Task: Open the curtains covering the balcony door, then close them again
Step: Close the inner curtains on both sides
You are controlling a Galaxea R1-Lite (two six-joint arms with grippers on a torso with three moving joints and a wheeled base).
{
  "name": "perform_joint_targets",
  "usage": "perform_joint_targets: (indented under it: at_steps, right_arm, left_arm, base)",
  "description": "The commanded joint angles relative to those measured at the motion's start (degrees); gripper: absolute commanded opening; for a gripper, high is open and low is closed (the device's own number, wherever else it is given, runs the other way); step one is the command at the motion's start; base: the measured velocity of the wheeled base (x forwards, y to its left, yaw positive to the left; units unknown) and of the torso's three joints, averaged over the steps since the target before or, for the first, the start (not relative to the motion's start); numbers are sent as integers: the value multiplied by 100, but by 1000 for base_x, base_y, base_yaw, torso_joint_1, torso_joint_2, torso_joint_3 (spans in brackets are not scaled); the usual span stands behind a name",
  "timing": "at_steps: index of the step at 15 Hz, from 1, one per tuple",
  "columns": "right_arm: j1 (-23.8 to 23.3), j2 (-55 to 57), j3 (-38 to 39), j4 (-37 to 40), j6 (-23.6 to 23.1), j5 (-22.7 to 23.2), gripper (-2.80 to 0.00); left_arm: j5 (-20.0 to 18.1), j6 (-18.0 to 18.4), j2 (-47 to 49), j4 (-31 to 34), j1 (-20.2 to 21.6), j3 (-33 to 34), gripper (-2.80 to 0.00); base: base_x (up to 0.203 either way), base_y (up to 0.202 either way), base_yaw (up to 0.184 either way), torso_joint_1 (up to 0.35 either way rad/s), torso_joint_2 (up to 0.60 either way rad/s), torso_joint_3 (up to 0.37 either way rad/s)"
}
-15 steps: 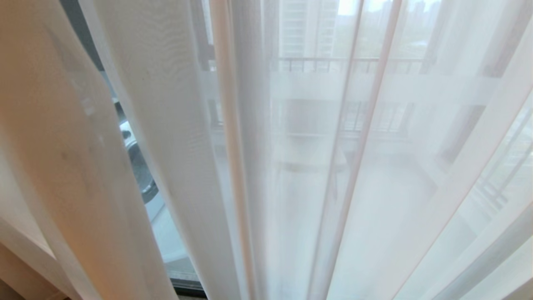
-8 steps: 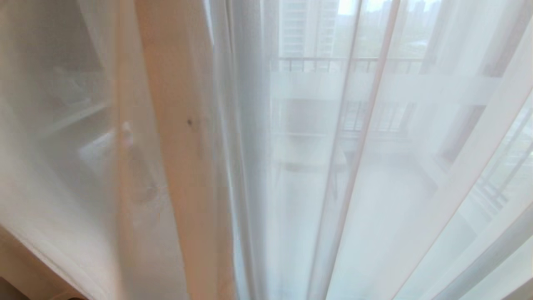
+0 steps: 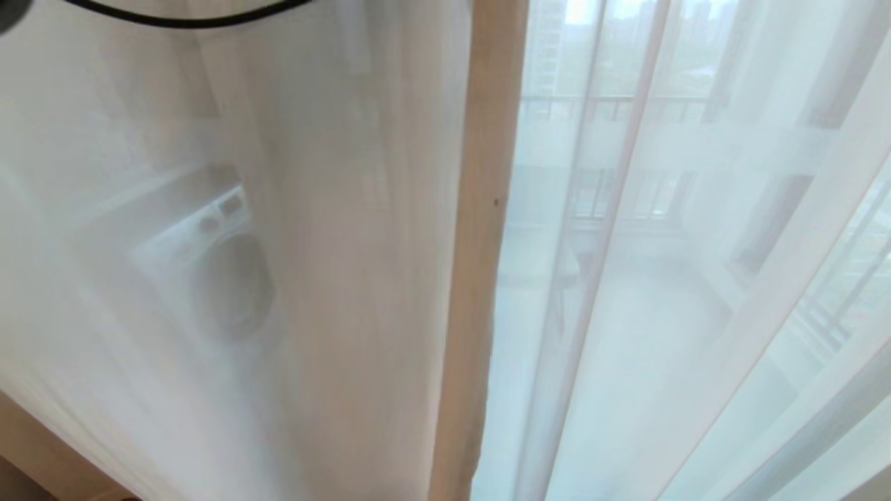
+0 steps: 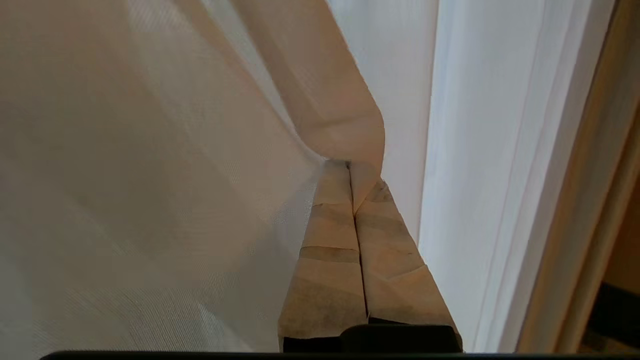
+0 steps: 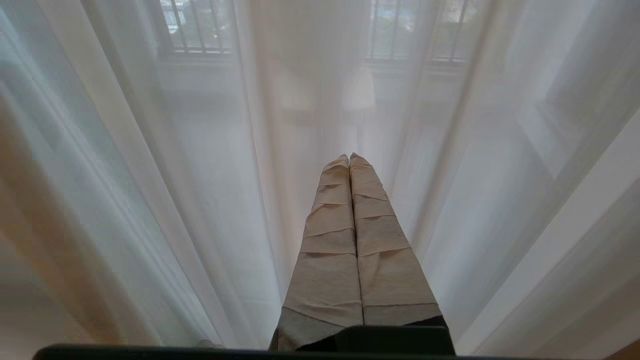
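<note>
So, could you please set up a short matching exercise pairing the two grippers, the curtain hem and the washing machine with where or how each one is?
Things:
1. left gripper
2. right gripper
3. tan hem of the sheer white curtain
4. white front-loading washing machine

States:
A. dimly seen through sheer fabric
B. shut, tips apart from the cloth
C. a vertical band in the head view
D. shut, tips against a tan curtain fold

Pairs: 1-D, 2-B, 3-C, 4-A

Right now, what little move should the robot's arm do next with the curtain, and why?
Probably carry the sheer curtain further across: the left gripper is shut on its folded hem, and its tan edge reaches only mid-window.
</note>
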Motion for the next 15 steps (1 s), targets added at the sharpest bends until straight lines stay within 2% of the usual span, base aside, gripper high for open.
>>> perform_joint_targets:
  at_steps: [1, 10, 15]
  right_arm:
    - [0, 0, 0, -2, 2, -2, -280]
    - [0, 0, 0, -2, 2, -2, -280]
    - [0, 0, 0, -2, 2, -2, -280]
  left_arm:
    - [37, -4, 458, -15, -217, -55, -280]
    - [27, 5, 1314, -27, -970, -56, -280]
    - [36, -3, 1474, -194, -1010, -56, -280]
  base:
    - [0, 0, 0, 0, 0, 0]
    - [0, 0, 0, 0, 0, 0]
    - [0, 0, 0, 0, 0, 0]
